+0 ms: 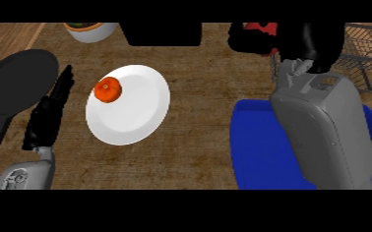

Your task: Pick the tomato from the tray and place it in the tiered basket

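A red tomato (pixel 263 28) shows at the top right, partly hidden by the curled black fingers of my right hand (pixel 312 42), which is shut on it. The hand holds it above the counter, just left of the wire tiered basket (pixel 359 54) at the right edge. The blue tray (pixel 258 147) lies below, with my grey right forearm over much of it. My left hand (pixel 49 110) rests at the left with its fingers straight, holding nothing.
A white plate (pixel 138 123) left of centre carries an orange-red round fruit (pixel 108 90). A black pan (pixel 22 76) sits at the far left, beside my left hand. At the back stand a white pot (pixel 91 31) and a black object (pixel 161 33).
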`<state>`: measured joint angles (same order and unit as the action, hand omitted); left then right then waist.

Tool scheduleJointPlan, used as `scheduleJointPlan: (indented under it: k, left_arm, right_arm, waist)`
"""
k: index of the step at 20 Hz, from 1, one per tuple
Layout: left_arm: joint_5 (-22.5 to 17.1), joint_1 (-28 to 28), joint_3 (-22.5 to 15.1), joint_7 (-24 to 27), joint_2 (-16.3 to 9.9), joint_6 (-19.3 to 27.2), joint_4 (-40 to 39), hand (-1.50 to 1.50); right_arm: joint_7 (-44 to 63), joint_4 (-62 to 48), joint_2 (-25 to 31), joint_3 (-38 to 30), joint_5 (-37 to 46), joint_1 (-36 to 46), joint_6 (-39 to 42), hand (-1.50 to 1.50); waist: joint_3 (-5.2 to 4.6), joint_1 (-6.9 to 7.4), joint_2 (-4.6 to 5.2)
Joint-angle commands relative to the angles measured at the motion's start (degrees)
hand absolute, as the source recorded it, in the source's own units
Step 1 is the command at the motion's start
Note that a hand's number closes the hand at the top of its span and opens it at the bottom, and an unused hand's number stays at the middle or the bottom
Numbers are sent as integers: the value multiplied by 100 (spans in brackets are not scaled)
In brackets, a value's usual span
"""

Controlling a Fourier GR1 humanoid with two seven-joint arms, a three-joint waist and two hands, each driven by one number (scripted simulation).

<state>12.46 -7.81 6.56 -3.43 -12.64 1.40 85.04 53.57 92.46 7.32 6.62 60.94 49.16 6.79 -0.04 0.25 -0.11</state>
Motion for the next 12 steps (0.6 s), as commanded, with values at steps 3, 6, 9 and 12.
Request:
scheduleJointPlan:
  k: [3, 6, 9, 12]
  left_arm:
    - [83, 54, -8, 118, 64, 51, -111, 0]
    - [131, -107, -50, -104, 153, 133, -33, 0]
    - [6, -71, 114, 525, 29, -21, -557, 0]
    - [42, -33, -12, 77, 132, 8, -115, 0]
  right_arm:
    - [-543, -249, 412, -971, -780, 387, 267, 150]
    - [-1381, -998, 842, -912, -589, 161, -28, 150]
    - [-1659, -1617, 993, -930, -422, 356, -188, 150]
    - [-1552, -1843, 1222, -725, 54, 378, -103, 150]
  waist:
    - [3, -4, 13]
    - [4, 10, 28]
    - [-1, 21, 43]
    - [1, 26, 25]
